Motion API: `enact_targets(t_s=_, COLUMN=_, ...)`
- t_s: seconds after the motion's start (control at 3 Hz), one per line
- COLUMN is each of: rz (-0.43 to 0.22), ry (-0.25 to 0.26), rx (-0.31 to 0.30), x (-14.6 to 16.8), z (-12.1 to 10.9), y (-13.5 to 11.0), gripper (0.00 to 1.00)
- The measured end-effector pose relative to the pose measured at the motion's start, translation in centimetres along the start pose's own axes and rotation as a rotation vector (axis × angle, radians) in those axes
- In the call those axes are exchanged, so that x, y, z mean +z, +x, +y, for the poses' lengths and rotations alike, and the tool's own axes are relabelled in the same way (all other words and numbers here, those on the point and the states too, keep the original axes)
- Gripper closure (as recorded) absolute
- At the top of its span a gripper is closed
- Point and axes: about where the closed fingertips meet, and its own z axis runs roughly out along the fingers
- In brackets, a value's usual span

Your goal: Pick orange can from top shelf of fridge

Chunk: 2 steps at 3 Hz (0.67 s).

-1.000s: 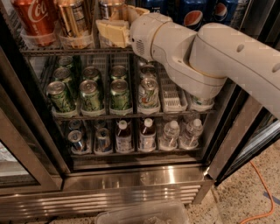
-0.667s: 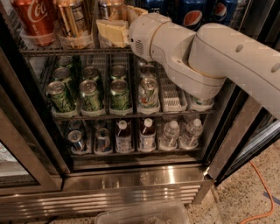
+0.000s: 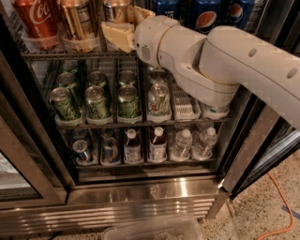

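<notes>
The orange can (image 3: 78, 22) stands on the top shelf (image 3: 61, 55) of the fridge (image 3: 140, 190), in a clear cup between a red Coca-Cola can (image 3: 35, 21) and another shiny can (image 3: 115, 8). My gripper (image 3: 125, 26), cream-coloured, is at the top shelf just right of the orange can and right up against the other shiny can. The thick white arm (image 3: 220, 61) reaches in from the right and hides part of the shelf behind it.
Blue Pepsi cans (image 3: 206, 18) stand on the top shelf to the right. Green cans (image 3: 98, 101) fill the left part of the middle rack, cans and bottles (image 3: 157, 145) the lower one. The dark door frame (image 3: 28, 154) is at left. A clear plastic bin (image 3: 154, 229) and an orange cable (image 3: 281, 206) lie on the floor.
</notes>
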Motion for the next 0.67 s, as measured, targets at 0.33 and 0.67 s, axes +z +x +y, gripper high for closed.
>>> enact_targets(t_s=0.33, rz=-0.018, ry=-0.013, rx=-0.013, x=0.31, z=0.25, y=-0.79, gripper=1.00)
enact_targets(t_s=0.67, rz=-0.037, ry=-0.020, rx=-0.038, x=0.54, z=0.35, y=-1.76, gripper=1.00)
